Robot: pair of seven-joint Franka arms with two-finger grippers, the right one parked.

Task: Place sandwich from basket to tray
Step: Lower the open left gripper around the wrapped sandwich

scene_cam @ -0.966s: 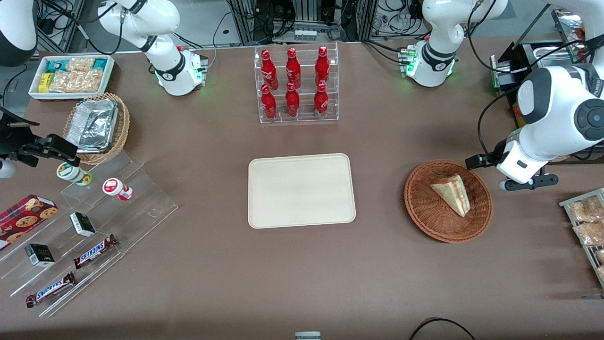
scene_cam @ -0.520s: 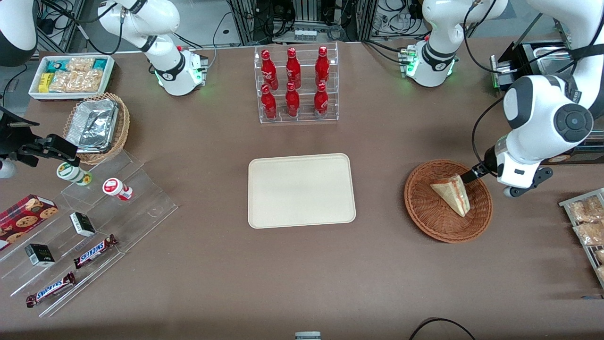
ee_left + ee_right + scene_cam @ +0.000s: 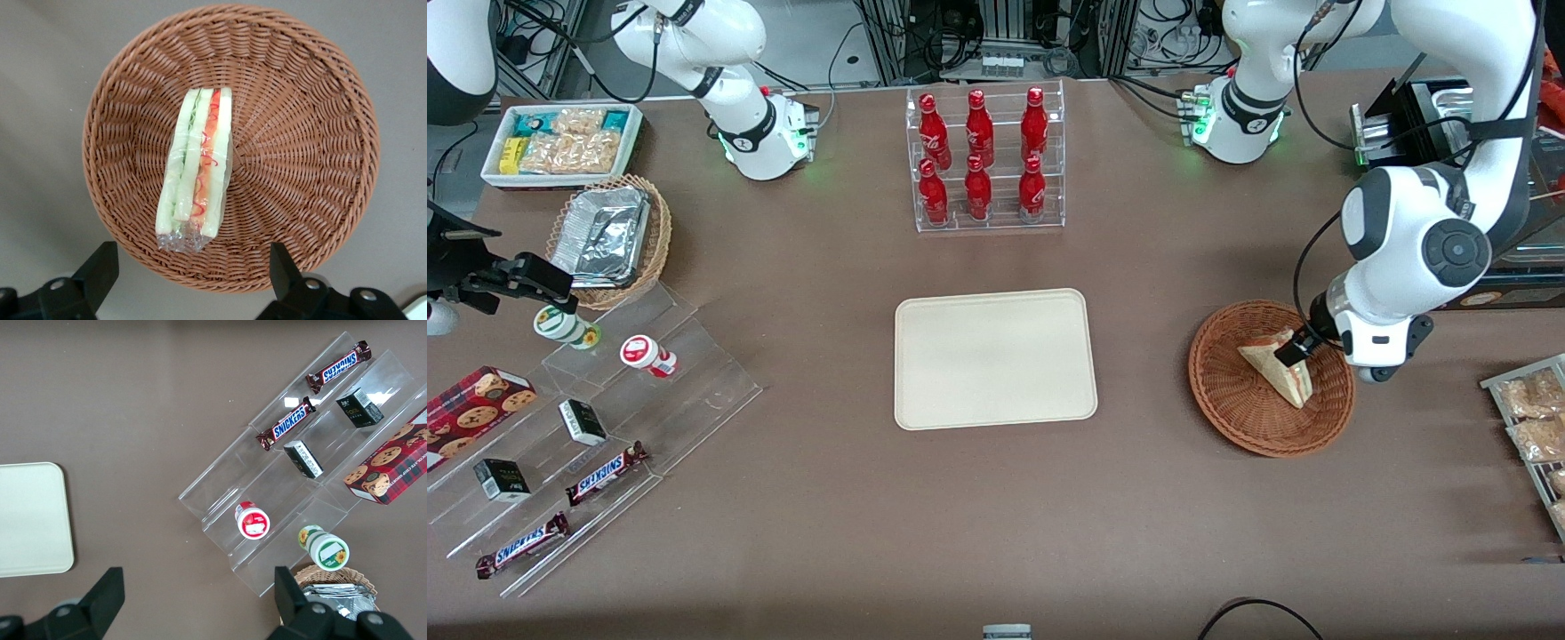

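Hand (image 3: 190, 277) spread wide above sandwich (image 3: 197, 163) in basket (image 3: 1227, 391), tray (image 3: 996, 358) well apart.

A matte brown worktop (image 3: 800, 498) fills nearly the whole front view, evenly lit, with only soft shadows beneath the things standing on it. At the worktop's edge farthest from the front camera stand metal equipment racks (image 3: 1005, 36) hung with black cables (image 3: 1183, 18) over a pale grey floor (image 3: 818, 36). Near that edge, green indicator lights (image 3: 1199, 116) glow. A loop of black cable (image 3: 1258, 613) lies at the worktop's edge nearest the camera.
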